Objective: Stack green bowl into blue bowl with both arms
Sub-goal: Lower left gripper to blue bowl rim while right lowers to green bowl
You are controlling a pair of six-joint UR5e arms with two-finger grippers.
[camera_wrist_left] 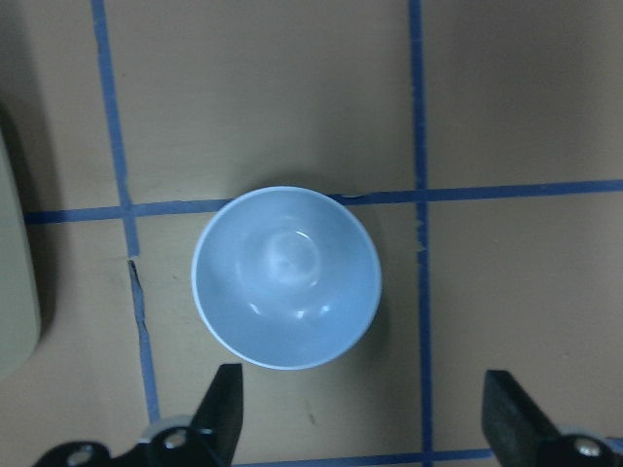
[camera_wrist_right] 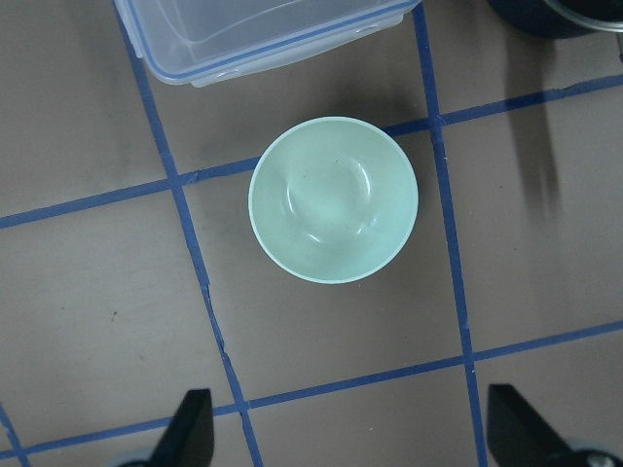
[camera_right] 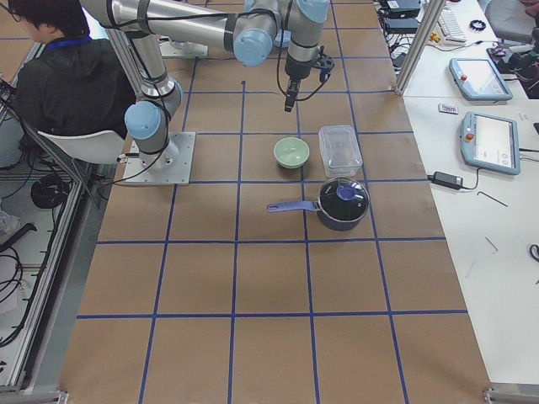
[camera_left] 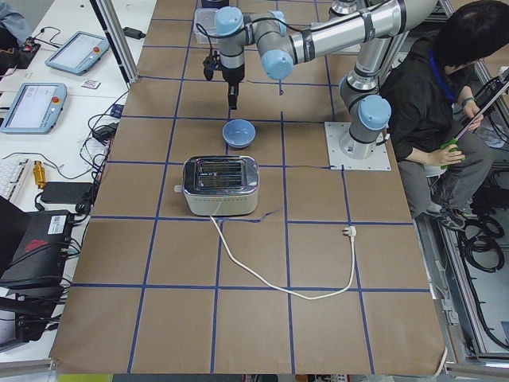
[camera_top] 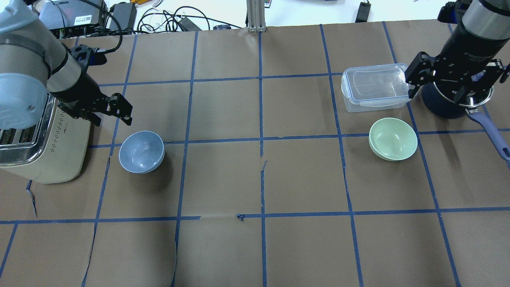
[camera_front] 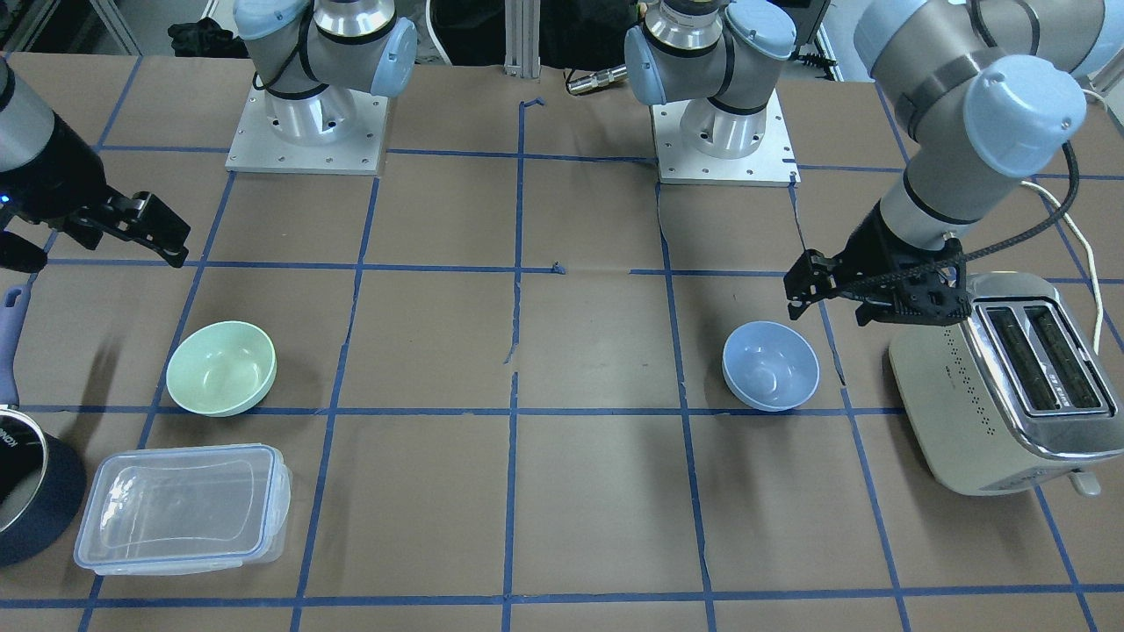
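Observation:
The pale green bowl [camera_front: 221, 367] stands upright and empty on the table; it also shows in the overhead view [camera_top: 393, 138] and the right wrist view [camera_wrist_right: 334, 198]. The pale blue bowl [camera_front: 771, 364] stands upright and empty far across the table, next to the toaster, and shows in the overhead view [camera_top: 141, 151] and the left wrist view [camera_wrist_left: 286, 277]. My left gripper [camera_top: 113, 109] is open and empty, hovering above and just beyond the blue bowl. My right gripper [camera_top: 454, 85] is open and empty, hovering high beyond the green bowl, off to the side of the pot.
A cream toaster [camera_top: 40, 143] stands beside the blue bowl, its cord [camera_left: 278, 278] trailing over the table. A clear plastic container [camera_top: 374, 87] and a dark blue pot [camera_top: 450, 103] with a long handle [camera_top: 492, 133] sit close to the green bowl.

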